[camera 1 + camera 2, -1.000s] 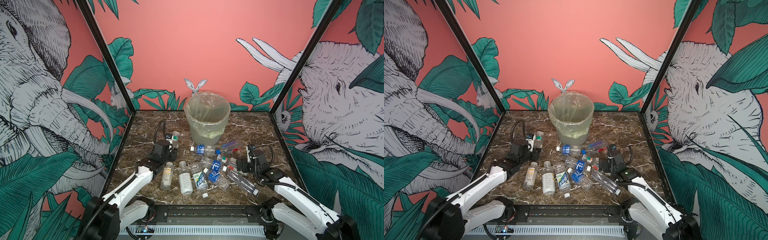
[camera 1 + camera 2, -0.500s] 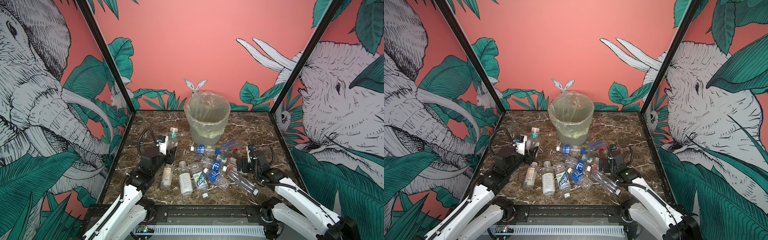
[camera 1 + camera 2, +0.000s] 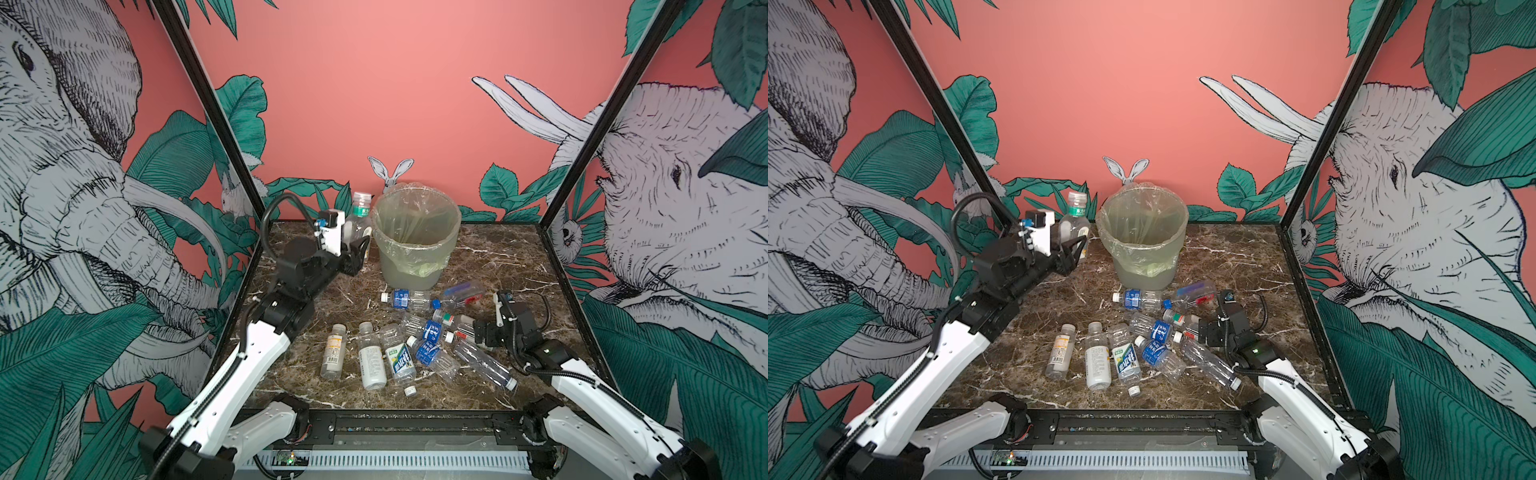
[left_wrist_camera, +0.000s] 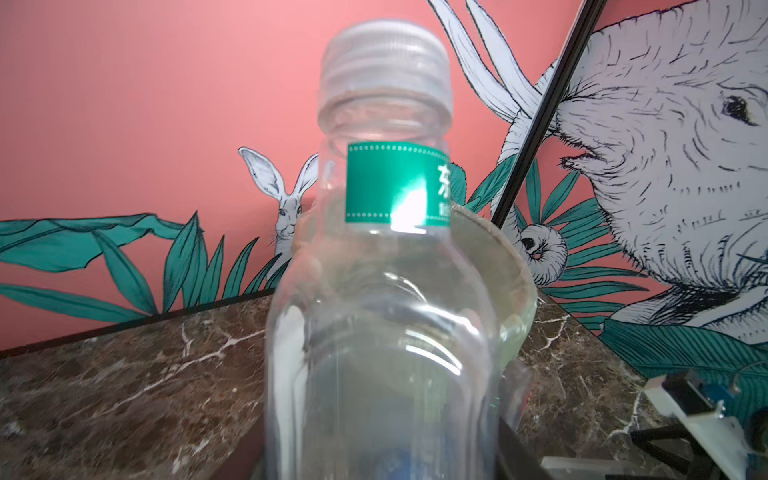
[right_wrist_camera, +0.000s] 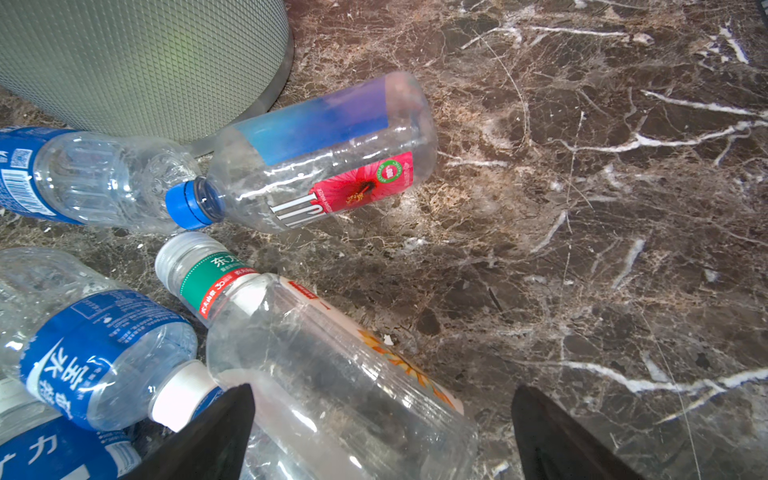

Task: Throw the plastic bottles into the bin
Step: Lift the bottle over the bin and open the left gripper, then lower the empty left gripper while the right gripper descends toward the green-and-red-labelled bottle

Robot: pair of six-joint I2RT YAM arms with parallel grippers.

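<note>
Between the black fingers of the left gripper, a clear bottle with a green neck band is being pinched low on its body. It is standing upright with its pale cap uppermost and is filling the middle of the left wrist view. The gripper is holding it just beside the bin, at the bin's 9 o'clock in both top views, with the cap showing above the rim. The bin, lined with a yellowish bag, is standing at the 12 o'clock end of the table.

Around the table's 4 o'clock the right gripper is hanging low with its fingers spread wide. It is straddling a lying clear bottle with a green-and-red neck label without closing on it.

The other loose bottles are lying scattered from the bin's 6 o'clock towards the table's 6 o'clock. A blue-capped bottle with a red flower label is lying just beside the bin's foot.
</note>
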